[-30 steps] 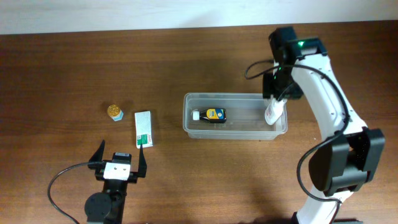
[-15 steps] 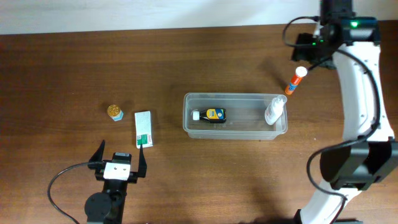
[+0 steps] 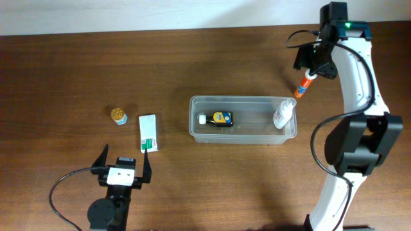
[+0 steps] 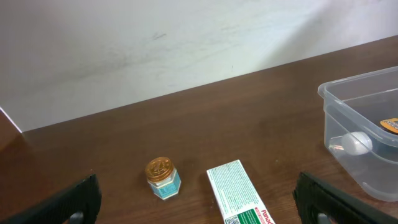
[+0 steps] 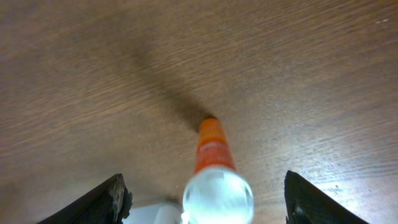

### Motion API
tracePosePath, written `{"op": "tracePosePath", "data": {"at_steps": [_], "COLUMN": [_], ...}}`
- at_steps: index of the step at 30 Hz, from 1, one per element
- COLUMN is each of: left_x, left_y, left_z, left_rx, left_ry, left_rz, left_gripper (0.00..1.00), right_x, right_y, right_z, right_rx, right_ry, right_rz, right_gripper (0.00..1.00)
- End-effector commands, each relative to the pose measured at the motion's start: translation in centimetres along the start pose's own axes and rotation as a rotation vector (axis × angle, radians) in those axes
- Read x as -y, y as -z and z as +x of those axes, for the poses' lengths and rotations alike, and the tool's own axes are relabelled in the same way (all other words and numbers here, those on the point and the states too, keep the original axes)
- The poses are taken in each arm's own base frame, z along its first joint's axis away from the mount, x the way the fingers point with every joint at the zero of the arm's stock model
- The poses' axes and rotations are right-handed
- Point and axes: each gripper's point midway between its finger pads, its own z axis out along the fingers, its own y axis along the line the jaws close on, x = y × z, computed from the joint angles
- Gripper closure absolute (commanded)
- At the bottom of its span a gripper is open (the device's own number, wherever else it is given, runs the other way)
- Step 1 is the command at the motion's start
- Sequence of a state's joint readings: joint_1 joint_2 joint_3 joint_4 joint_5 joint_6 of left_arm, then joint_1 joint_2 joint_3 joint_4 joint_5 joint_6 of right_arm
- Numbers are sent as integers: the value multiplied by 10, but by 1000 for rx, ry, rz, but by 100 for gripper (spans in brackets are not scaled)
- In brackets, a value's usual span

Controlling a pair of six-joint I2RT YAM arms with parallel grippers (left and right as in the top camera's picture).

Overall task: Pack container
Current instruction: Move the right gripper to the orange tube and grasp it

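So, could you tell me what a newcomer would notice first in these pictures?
The clear container mid-table, holding a dark yellow-labelled bottle and a white bottle. Just beyond its right end, an orange tube stands under the open right gripper. A green-and-white box and gold-lidded jar sit at left.

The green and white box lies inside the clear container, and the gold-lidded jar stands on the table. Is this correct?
No. The overhead view shows the green and white box lying on the table, left of the clear container, not inside it. The gold-lidded jar does stand there.
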State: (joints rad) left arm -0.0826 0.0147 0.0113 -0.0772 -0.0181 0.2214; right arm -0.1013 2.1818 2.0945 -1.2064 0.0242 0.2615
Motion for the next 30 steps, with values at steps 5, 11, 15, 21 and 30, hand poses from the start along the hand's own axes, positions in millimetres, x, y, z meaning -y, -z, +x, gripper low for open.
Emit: {"op": "tracePosePath", "data": {"at_steps": [5, 11, 15, 21, 30], "left_x": [-2, -2, -2, -2, -2], "left_y": [0, 0, 0, 0, 0], "left_z": [1, 1, 1, 1, 1], "left_rx": [0, 0, 0, 0, 0], "left_ry": [-12, -12, -12, -12, -12], "left_rz": [-9, -9, -9, -9, -9], "left_gripper": [1, 1, 1, 1, 1], "right_x": [4, 5, 5, 5, 6], "right_y": [-23, -27, -27, -27, -18], "right_z": [3, 5, 6, 7, 11], "right_rx": [-41, -51, -59, -63, -78], "right_ry": [-21, -21, -21, -21, -20], "right_rz": [1, 4, 6, 7, 11], "right_gripper": [32, 46, 54, 66, 73]}}
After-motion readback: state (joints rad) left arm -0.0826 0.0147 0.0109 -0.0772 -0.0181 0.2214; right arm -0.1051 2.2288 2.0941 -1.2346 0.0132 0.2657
